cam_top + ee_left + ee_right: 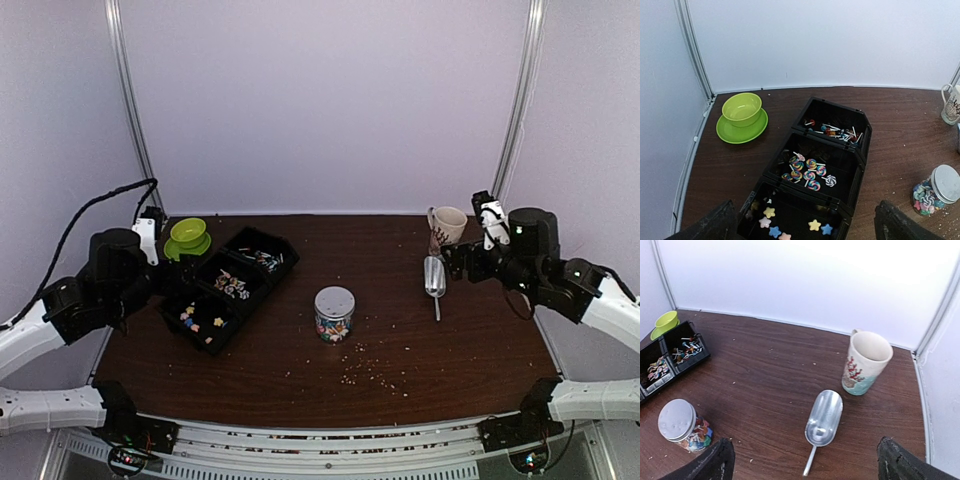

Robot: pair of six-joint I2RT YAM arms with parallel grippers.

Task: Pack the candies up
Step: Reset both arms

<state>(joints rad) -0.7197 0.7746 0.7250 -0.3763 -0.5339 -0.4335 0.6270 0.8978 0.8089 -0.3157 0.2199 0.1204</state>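
Observation:
A black three-compartment tray [262, 296] lies at the left and holds candies. In the left wrist view the near compartment has pastel stars [769, 212], the middle one swirl lollipops [807, 172] and the far one small stick sweets [835, 131]. A small jar [334, 314] with a white lid stands at the table's middle, full of multicoloured candies [923, 198]. My left gripper [805, 231] is open and empty, above the tray's near end. My right gripper [807, 467] is open and empty, above a metal scoop [826, 416] that lies flat on the table.
A patterned mug [865, 362] stands upright behind the scoop at the back right. A green bowl on a green saucer [742, 112] sits behind the tray at the back left. Pale crumbs [370, 372] are scattered in front of the jar.

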